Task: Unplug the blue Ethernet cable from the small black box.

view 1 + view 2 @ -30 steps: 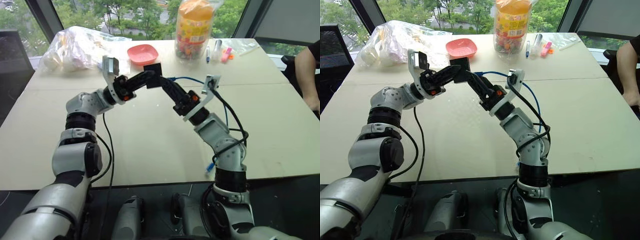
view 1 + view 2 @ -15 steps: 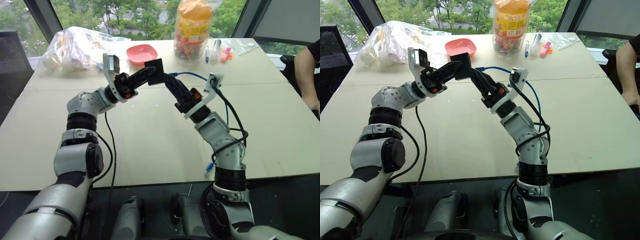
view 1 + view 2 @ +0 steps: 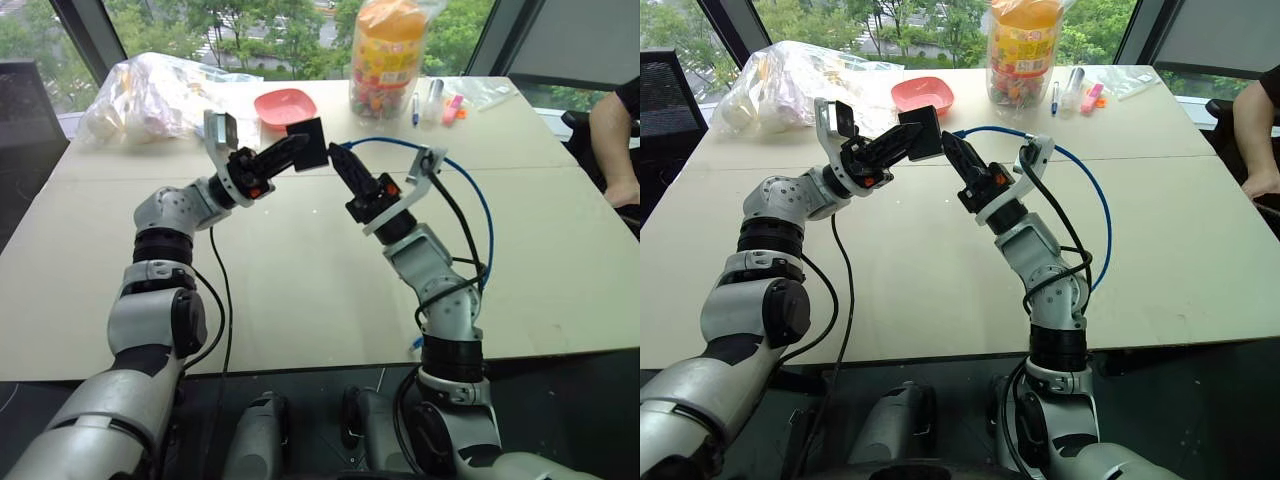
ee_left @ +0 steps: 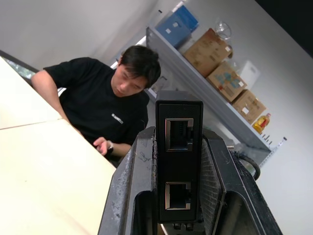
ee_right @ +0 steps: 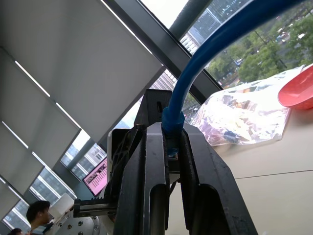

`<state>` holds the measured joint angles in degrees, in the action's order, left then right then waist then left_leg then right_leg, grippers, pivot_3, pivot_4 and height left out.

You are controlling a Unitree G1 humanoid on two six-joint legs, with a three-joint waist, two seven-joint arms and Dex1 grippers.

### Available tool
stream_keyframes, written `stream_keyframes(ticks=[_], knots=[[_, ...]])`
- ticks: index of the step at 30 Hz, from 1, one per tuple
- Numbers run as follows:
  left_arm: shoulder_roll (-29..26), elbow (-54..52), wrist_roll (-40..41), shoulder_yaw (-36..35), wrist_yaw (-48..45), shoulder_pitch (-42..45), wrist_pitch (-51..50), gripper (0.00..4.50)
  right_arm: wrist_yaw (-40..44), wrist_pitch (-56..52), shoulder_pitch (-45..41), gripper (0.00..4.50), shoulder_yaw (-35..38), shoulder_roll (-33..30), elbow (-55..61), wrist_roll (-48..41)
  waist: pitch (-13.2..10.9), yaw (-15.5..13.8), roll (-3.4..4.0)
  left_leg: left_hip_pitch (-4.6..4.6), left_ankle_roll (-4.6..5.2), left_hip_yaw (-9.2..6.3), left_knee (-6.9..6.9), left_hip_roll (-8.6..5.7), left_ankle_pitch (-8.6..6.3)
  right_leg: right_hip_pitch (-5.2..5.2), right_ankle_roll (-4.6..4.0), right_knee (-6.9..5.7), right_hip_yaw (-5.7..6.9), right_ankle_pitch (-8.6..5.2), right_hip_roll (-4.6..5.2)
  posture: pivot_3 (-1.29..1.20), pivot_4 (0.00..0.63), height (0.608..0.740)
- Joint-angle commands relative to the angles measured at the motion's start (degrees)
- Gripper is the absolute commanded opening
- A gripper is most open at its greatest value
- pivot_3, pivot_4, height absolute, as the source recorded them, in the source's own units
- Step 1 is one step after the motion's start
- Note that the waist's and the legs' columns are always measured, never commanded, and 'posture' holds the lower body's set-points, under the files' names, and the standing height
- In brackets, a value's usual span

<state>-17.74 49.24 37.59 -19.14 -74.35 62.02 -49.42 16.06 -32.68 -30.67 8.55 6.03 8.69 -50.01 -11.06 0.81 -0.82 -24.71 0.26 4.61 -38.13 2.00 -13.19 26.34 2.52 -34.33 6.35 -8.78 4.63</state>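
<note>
No writing is legible. A large clear plastic jar (image 3: 388, 60) of colourful sweets stands on the beige surface (image 3: 300, 270) near an empty pink bowl (image 3: 285, 106). The left claw (image 3: 300, 150) pinches the small flat black box (image 3: 309, 145) above the surface. The right claw (image 3: 952, 150) has now clamped the thin bright-blue Ethernet cable (image 3: 470, 190) at its plug, just beside the box, and the cable arches higher than before.

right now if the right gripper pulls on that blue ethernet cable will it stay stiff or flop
Probably floppy: the blue Ethernet cable arcs loosely from the right gripper, shut on its plug end, and ends on the table near the front edge. It looks thin and light, so it should trail along.
</note>
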Motion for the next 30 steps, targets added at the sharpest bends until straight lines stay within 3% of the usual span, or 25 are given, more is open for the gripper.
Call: stream_keyframes(ticks=[1, 8, 16, 18, 22, 27, 30], knots=[[-0.3, -1.4, 1.6, -2.1, 2.2, 0.9, 1.9, 0.5, -0.9, 0.8, -0.6, 0.05, -1.1, 0.7, -0.4, 0.9, 0.0, 0.0, 0.0, 0.0, 0.0, 0.0, 0.0, 0.0, 0.0, 0.0, 0.07, 0.0, 0.0, -0.05, 0.0, 0.0, 0.15, 0.74], [-5.5, -4.4, 4.0, -4.0, 2.2, -1.8, -1.2, 0.5, -3.8, 3.9, -4.8, 0.05, 9.2, -5.1, -7.5, -2.2, 0.0, 0.2, 0.0, 0.0, 0.0, 0.01, 0.01, 0.02, 0.0, 0.03, 0.08, -0.02, 0.0, -0.05, -0.01, 0.0, 0.15, 0.74], [-5.5, -8.2, 0.0, -0.4, 5.0, -3.8, 4.0, 0.5, -0.7, 3.1, -10.2, 0.05, 10.7, -13.4, -16.1, 0.4, 0.0, 0.0, 0.01, -0.04, 0.04, 0.03, 0.02, -0.03, -0.02, 0.01, 0.08, 0.03, 0.0, -0.05, 0.04, 0.0, 0.15, 0.74], [-3.3, -9.3, -5.2, 2.7, 10.1, -4.4, 11.9, 0.5, -0.1, 2.8, -14.3, 0.05, 9.0, -18.4, -23.5, 5.8, 0.0, -0.1, 0.01, -0.03, 0.04, 0.04, 0.02, -0.06, -0.02, 0.01, 0.08, 0.01, 0.0, -0.04, 0.03, 0.0, 0.15, 0.74], [0.9, -11.2, -11.2, 6.8, 15.4, -5.7, 24.7, 0.5, -0.4, 6.3, -28.3, 0.05, 4.5, -29.3, -49.0, 19.1, 0.0, -0.2, 0.02, -0.04, 0.05, 0.11, -0.01, -0.13, -0.02, 0.02, 0.0, 0.03, -0.05, -0.02, 0.1, 0.0, 0.15, 0.74], [4.0, -13.2, -15.2, 10.0, 18.3, -7.5, 33.8, 0.5, -0.1, 14.0, -32.5, 0.05, -1.5, -32.4, -68.8, 31.9, 0.0, 0.1, -0.01, -0.16, 0.21, 0.3, 0.11, -0.16, -0.11, 0.13, -0.04, 0.11, -0.07, 0.02, -0.02, 0.0, 0.15, 0.74], [5.7, -15.8, -16.1, 11.7, 19.3, -9.3, 35.9, 0.5, 1.9, 18.3, -31.7, 1.14, -1.5, -31.5, -72.6, 34.3, 0.0, 0.2, 0.0, -0.16, 0.22, 0.36, 0.17, -0.15, -0.11, 0.16, -0.03, 0.1, -0.06, 0.02, -0.04, 0.0, 0.15, 0.74]])
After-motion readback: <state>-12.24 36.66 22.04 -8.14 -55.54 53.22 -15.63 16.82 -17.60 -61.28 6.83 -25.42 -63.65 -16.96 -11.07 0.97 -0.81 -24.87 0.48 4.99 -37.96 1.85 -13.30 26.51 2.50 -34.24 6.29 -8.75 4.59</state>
